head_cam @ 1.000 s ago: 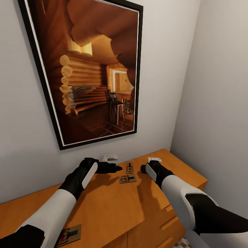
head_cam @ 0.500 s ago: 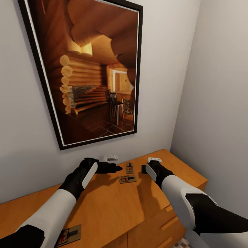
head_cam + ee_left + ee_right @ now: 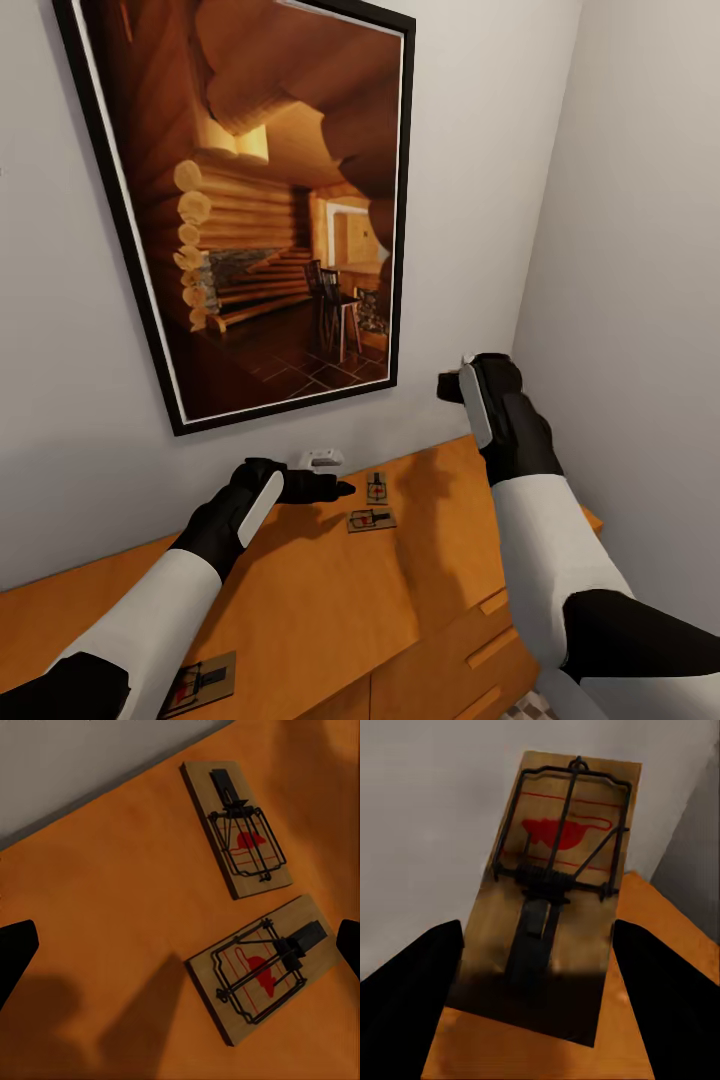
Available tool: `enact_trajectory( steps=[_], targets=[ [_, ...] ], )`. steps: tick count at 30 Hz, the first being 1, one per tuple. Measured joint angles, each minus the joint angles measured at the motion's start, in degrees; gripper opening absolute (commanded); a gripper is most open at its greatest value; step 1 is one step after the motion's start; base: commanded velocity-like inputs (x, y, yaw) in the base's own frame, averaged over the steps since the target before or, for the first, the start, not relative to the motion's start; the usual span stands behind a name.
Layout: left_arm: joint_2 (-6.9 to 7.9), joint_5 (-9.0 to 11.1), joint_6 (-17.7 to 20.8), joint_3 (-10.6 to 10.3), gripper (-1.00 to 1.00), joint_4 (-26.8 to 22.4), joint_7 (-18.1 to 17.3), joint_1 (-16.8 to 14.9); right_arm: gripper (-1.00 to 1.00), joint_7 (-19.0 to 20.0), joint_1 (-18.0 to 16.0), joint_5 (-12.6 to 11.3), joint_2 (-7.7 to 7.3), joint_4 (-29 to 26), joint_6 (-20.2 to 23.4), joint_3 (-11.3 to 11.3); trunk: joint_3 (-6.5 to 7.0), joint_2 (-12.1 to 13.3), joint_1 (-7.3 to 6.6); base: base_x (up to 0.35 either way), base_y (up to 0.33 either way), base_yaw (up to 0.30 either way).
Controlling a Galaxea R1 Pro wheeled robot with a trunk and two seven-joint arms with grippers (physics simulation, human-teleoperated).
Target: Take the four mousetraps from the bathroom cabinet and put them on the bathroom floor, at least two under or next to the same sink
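The right gripper (image 3: 452, 385), right of centre in the head view, is raised clear of the wide orange-brown wooden cabinet (image 3: 440, 590). The right wrist view shows why: a flat tan mousetrap with black wire spring and red mark (image 3: 556, 889) is held between its dark fingers (image 3: 660, 997), closed on the board's edges as far as I can judge — lifted, presumably, to be carried down to the floor. The left gripper (image 3: 335, 488) hovers low over the cabinet top at centre frame, jaws wide apart and empty, lined up beside two more traps (image 3: 259, 967) lying flat just below the large black-framed picture of a log cabin interior (image 3: 270, 200). A fourth trap (image 3: 200, 682) sits at lower left, partly cut off by the left arm. The small white shape near the wall is part of the left gripper.
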Motion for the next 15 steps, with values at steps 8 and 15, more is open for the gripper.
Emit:
enact_trajectory(
  steps=[8,15],
  targets=[
    [0.00,-0.01,0.00,0.03,1.00,0.00,0.00,-0.01,-1.00,-0.19,0.02,-0.40,0.00,1.83,0.01,-0.08,-0.01,0.02,0.01,0.000,0.000,0.000],
    [0.01,-0.01,0.00,-0.03,1.00,0.00,0.00,-0.01,-1.00,-0.25,0.02,-0.41,0.00,1.80,0.01,-0.10,-0.01,0.02,0.01,0.000,0.000,0.000]
  ],
)
